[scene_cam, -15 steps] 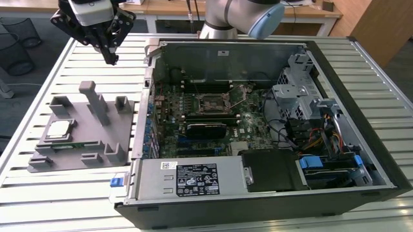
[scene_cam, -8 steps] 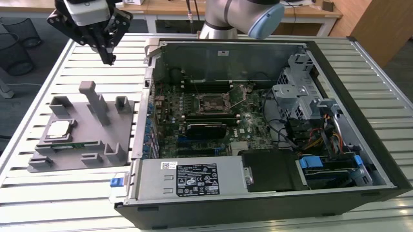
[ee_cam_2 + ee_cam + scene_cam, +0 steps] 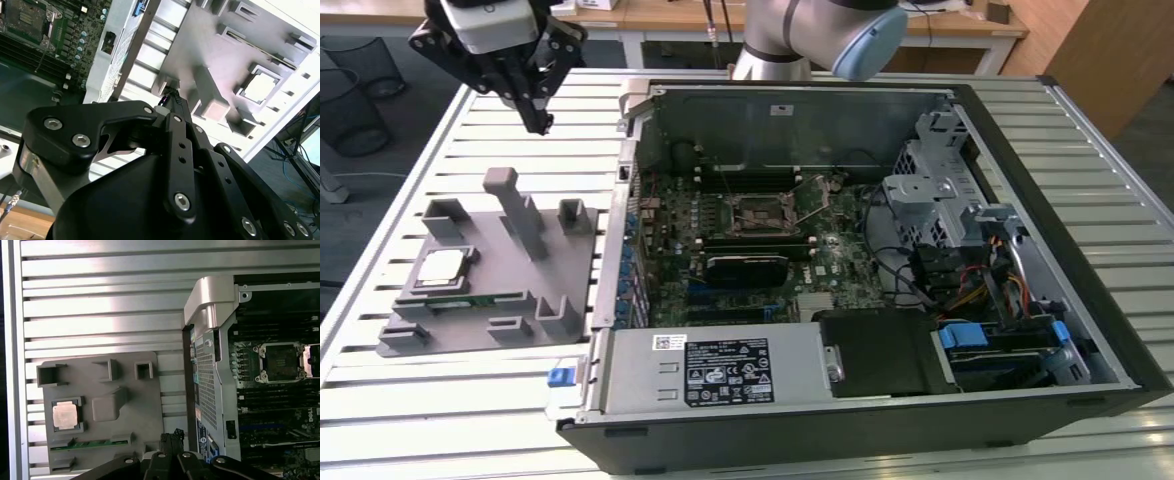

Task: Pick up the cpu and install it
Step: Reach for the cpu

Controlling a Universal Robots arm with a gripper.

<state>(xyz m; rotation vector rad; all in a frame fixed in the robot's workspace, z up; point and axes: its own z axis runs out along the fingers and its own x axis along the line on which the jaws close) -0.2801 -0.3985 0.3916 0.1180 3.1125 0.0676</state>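
Observation:
The cpu (image 3: pixel 443 267) is a small square chip with a silver top. It lies flat in a pocket of the grey holder plate (image 3: pixel 483 238) on the exterior view's left. Both wrist views show the cpu (image 3: pixel 66 416) (image 3: pixel 260 86) bare and untouched. My gripper (image 3: pixel 536 122) hangs high over the slatted table beyond the plate's far edge, well apart from the chip. Its black fingers (image 3: pixel 171 439) (image 3: pixel 173 102) look shut with nothing between them. The dark motherboard socket (image 3: pixel 761 212) (image 3: pixel 280 362) sits in the open case with its metal frame raised.
The open computer case (image 3: pixel 801 120) fills the exterior view's right, with a power supply (image 3: pixel 720 370) at the front and drive cages and cables (image 3: pixel 974 260) beyond. A green memory stick (image 3: pixel 487 298) lies in the plate. Grey posts (image 3: pixel 520 215) stand up from the plate.

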